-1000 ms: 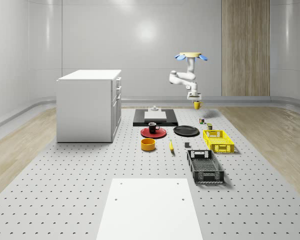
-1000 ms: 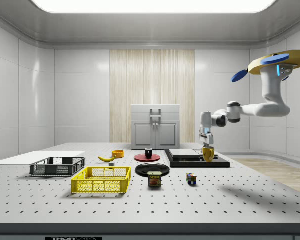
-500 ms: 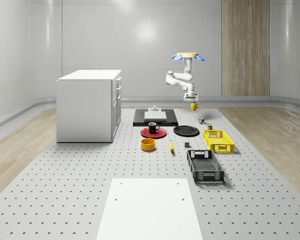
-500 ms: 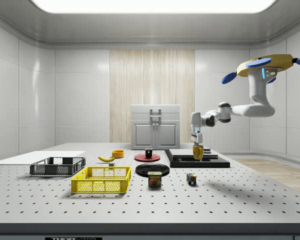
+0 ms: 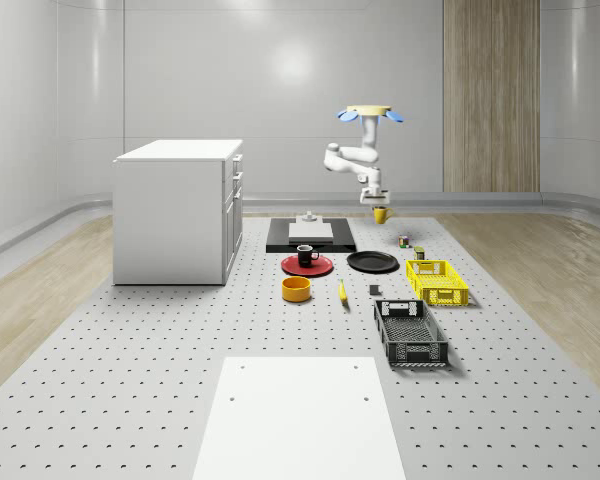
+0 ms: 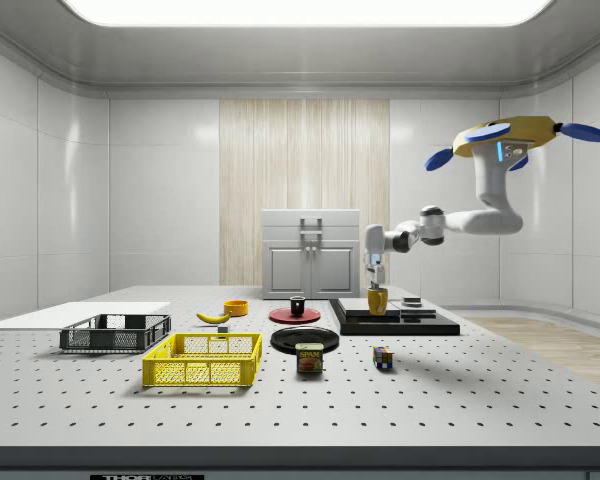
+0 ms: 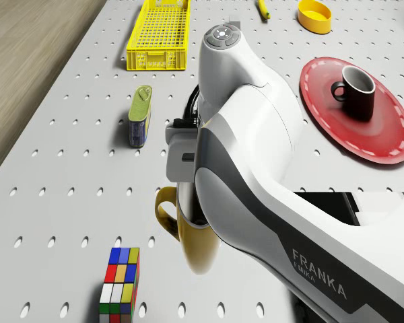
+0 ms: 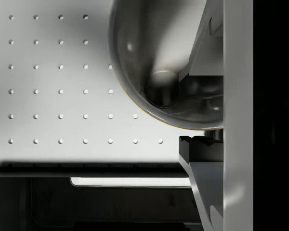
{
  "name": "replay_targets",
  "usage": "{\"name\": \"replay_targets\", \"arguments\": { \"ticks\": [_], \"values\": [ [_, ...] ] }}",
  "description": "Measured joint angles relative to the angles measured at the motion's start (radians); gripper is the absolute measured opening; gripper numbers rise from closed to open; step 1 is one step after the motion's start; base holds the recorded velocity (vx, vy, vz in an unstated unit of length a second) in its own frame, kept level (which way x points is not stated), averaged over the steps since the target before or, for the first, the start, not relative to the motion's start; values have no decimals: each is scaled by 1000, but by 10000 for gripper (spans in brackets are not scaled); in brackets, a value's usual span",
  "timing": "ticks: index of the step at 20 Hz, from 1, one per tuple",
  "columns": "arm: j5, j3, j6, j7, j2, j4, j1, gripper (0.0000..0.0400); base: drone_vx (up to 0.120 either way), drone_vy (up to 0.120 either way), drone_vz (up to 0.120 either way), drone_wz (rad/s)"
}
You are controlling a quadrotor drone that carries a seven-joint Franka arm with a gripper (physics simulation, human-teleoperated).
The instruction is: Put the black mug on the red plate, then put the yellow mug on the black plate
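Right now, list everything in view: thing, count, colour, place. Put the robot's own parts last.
black mug: 1, black, standing on the red plate
red plate: 1, red, on the table beside the black plate
black plate: 1, black, bare
yellow mug: 1, yellow, held in the air above the table
yellow bowl: 1, in front of the red plate
banana: 1, yellow, beside the bowl
yellow crate: 1, whole-scene view's right
black crate: 1, nearer than the yellow crate
can: 1, standing by the yellow crate
puzzle cube: 1, multicoloured
cabinet: 1, white, whole-scene view's left
black slab: 1, behind the plates
drone: 1, yellow, hovering over the table's far side
claw: 1, shut on the yellow mug
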Motion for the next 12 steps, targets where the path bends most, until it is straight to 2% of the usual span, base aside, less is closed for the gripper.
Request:
{"name": "replay_targets", "arguments": {
  "ticks": [12],
  "values": [
    [0, 0, 0, 0, 0, 0, 0, 110, 120, -120, 0, 0]
  ]
}}
